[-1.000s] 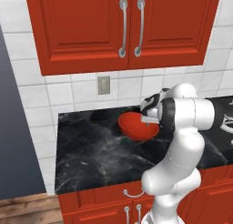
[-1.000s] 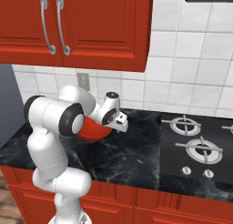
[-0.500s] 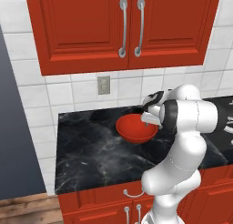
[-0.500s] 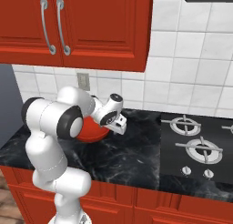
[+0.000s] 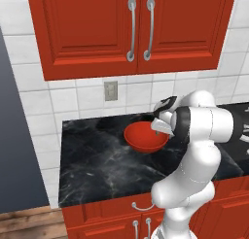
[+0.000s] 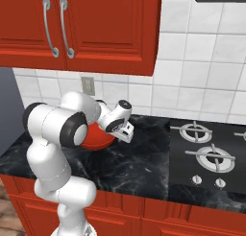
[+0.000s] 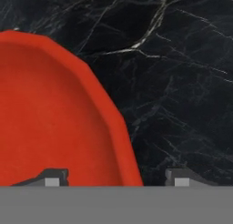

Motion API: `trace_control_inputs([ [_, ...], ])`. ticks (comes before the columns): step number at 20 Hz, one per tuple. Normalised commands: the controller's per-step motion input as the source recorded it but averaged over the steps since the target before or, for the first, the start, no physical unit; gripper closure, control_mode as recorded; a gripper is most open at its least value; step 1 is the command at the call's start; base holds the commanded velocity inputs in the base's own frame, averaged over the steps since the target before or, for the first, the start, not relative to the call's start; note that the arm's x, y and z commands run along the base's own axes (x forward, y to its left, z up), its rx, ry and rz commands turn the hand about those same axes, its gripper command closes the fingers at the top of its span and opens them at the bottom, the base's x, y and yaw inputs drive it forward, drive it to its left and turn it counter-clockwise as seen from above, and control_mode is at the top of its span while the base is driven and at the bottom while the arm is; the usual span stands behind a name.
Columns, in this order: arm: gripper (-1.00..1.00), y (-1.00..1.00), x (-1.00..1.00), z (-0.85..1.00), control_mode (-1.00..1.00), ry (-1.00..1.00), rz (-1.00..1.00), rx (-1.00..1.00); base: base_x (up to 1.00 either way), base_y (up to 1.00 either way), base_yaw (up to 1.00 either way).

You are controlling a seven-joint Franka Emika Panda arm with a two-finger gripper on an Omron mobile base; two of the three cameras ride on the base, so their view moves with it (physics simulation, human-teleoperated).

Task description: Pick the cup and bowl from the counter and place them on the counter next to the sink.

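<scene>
Your gripper (image 7: pixel 113 177) stood at the rim of the bowl (image 5: pixel 144 137), with its jaws spread apart and one on each side of that rim. In the hand view, one fingertip (image 7: pixel 50 176) sat over the red inside of the bowl and the other fingertip sat over the counter (image 7: pixel 182 82), outside the wall. You could see a clear gap between each tip and the rim, so the jaws were open around the rim and not yet pressing on it.

From the left base view, the gripper (image 5: pixel 160 127) was low at the side of the bowl nearest to the arm, and the bowl stretched away from the hand to the left, along the counter. The bowl rested upright on the counter (image 5: pixel 97 165), and I could not tell that any part of it was lifted.

From the right base view, the gripper (image 6: pixel 126 132) pointed down and a little sideways, and the bowl (image 6: pixel 96 138) was partly hidden behind the white arm. The stovetop (image 6: pixel 206 156) lay on the far side of the hand from the bowl, well apart from it. Above the hand you had the red cabinets (image 5: pixel 131 29), and behind the bowl there was a wall outlet (image 5: pixel 111 90) on the white tiles.
</scene>
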Motion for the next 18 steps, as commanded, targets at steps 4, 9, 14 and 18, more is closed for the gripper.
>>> trace_control_inputs([
  [4,1.0,0.03,0.0,0.0,-1.0,0.0,0.0,0.0,0.0,0.0,0.0],
  [9,1.0,0.0,0.0,0.01,-1.0,0.0,0.0,0.0,0.0,0.0,0.0],
  [14,1.0,-0.28,-0.23,0.26,-1.0,0.04,-0.03,0.01,0.0,0.0,0.0],
  [18,1.0,-0.46,-0.67,0.22,-1.0,0.08,-0.12,0.05,0.0,0.0,0.0],
])
